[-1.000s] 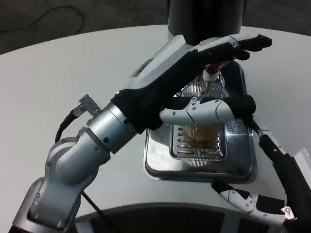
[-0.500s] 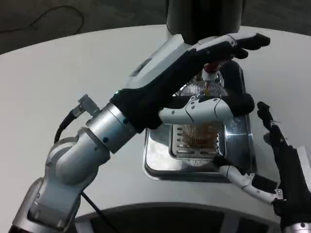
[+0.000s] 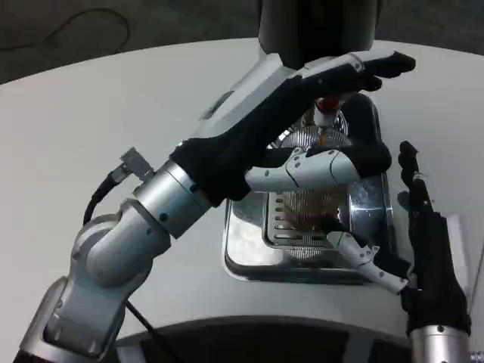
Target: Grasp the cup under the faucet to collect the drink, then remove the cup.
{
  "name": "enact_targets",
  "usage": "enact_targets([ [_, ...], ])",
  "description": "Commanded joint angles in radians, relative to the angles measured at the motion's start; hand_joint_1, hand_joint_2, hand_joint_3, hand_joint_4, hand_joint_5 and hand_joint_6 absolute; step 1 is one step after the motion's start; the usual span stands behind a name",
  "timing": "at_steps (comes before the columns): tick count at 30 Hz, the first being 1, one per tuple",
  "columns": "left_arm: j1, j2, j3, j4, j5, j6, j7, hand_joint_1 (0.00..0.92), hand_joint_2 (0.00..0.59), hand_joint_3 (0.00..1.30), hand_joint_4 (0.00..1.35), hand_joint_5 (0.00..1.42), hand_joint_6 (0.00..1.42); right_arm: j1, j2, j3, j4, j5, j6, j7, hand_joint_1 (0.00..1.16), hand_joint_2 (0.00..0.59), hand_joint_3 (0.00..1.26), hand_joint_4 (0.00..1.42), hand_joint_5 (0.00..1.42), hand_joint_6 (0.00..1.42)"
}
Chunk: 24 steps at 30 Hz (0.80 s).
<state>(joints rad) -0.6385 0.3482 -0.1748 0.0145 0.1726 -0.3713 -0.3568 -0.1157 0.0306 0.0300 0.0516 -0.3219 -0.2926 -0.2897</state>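
Observation:
A ribbed clear cup (image 3: 308, 206) holding some brown drink stands on the grate of the metal drip tray (image 3: 243, 249), under the red and white faucet (image 3: 327, 113). A thin brown stream falls into it. My left hand (image 3: 318, 98) reaches across from the left: its fingers lie stretched over the faucet, and its thumb (image 3: 325, 168) crosses in front of the cup's upper part, hiding it. It grips nothing that I can see. My right hand (image 3: 423, 257) stands upright at the tray's right edge, fingers apart and empty, thumb pointing toward the cup.
The dark body of the dispenser (image 3: 318, 23) rises behind the tray. My left forearm (image 3: 174, 204) slants across the table to the left of the tray. White table (image 3: 91, 121) stretches to the left; its front edge runs just below the tray.
My right hand has moved from the table's front edge to the tray's right side, turning upright with its thumb toward the cup. The left hand has barely moved.

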Motion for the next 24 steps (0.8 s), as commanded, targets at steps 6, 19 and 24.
enact_targets([
  [6, 0.04, 0.024, -0.008, 0.034, 0.035, 0.033, -0.016, 0.029, 0.106, 0.24, 0.2, 0.25, 0.09, -0.068, 0.023, 0.026, 0.106, 0.004, -0.066, -0.047, 0.88, 0.163, 0.05, 0.04, 0.03, 0.07],
  [19, 0.037, 0.023, -0.005, 0.04, 0.039, 0.035, -0.008, 0.028, 0.106, 0.24, 0.2, 0.25, 0.09, -0.148, 0.027, 0.041, 0.183, -0.002, -0.085, -0.066, 0.9, 0.175, 0.05, 0.04, 0.04, 0.08],
  [24, 0.037, 0.023, -0.004, 0.047, 0.041, 0.032, -0.01, 0.028, 0.106, 0.24, 0.2, 0.25, 0.09, -0.185, 0.029, 0.048, 0.229, -0.007, -0.09, -0.078, 0.9, 0.17, 0.05, 0.04, 0.04, 0.08],
])
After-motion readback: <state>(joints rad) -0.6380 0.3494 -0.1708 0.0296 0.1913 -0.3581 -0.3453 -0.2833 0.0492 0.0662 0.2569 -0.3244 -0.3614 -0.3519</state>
